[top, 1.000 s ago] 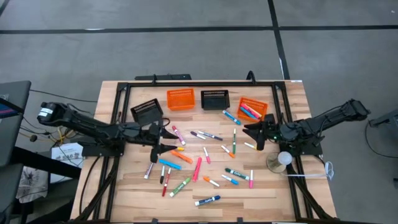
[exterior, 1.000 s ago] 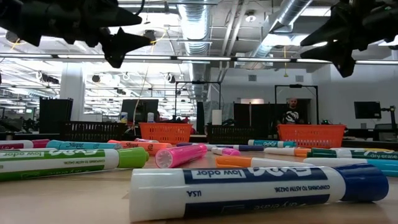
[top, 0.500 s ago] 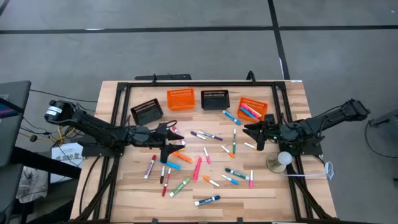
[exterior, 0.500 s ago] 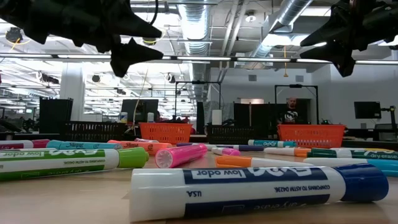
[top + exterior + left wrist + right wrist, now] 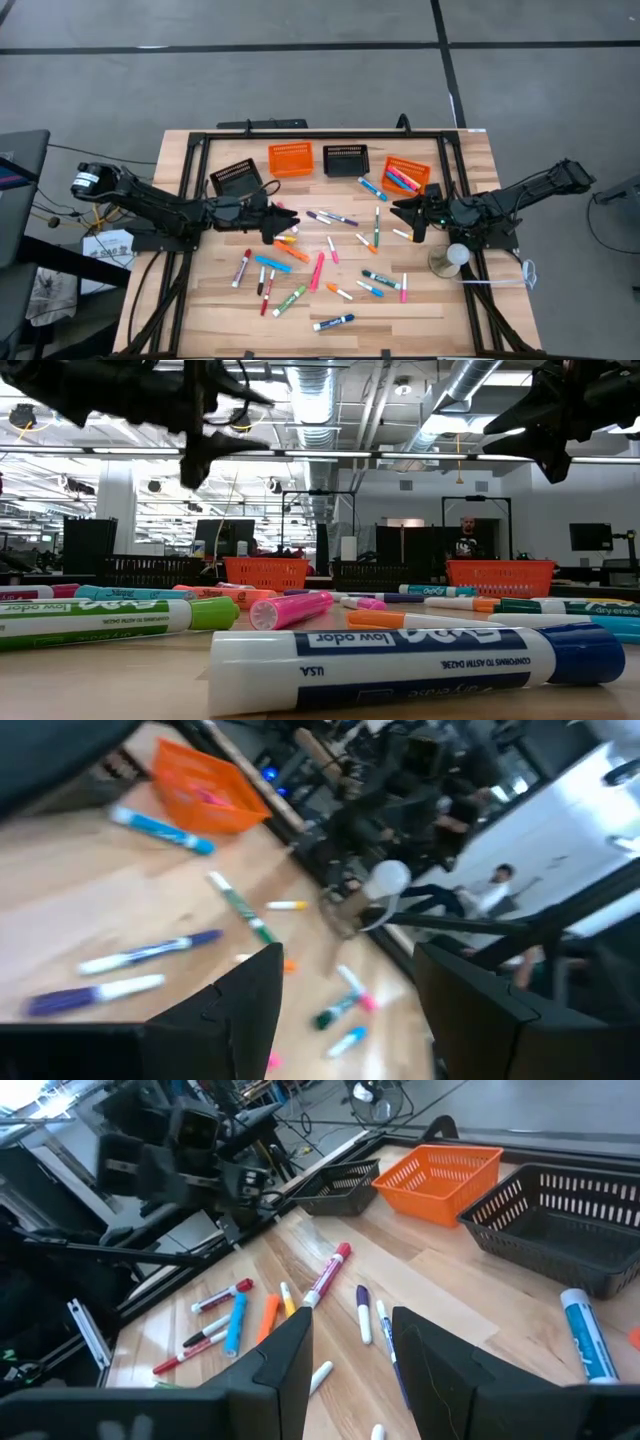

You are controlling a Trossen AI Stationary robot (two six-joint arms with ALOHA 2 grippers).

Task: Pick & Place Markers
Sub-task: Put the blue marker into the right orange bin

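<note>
Left tool (image 5: 280,222) held above table (image 5: 210,300), fingers (image 5: 250,1010) apart, nothing gripped. Scattered slim capped markers in mixed colours (image 5: 318,270) spread across table centre; pink, orange ones just beneath tool. Advised: one marker chosen, jaws aligned across barrel, straight descent, neighbours avoided. Right tool (image 5: 412,222) parked near orange mesh basket (image 5: 405,175), fingers (image 5: 290,1355) apart, empty.

A wooden table (image 5: 440,300) carries scattered markers (image 5: 322,264), two orange baskets (image 5: 290,159) and two black baskets (image 5: 345,160).
</note>
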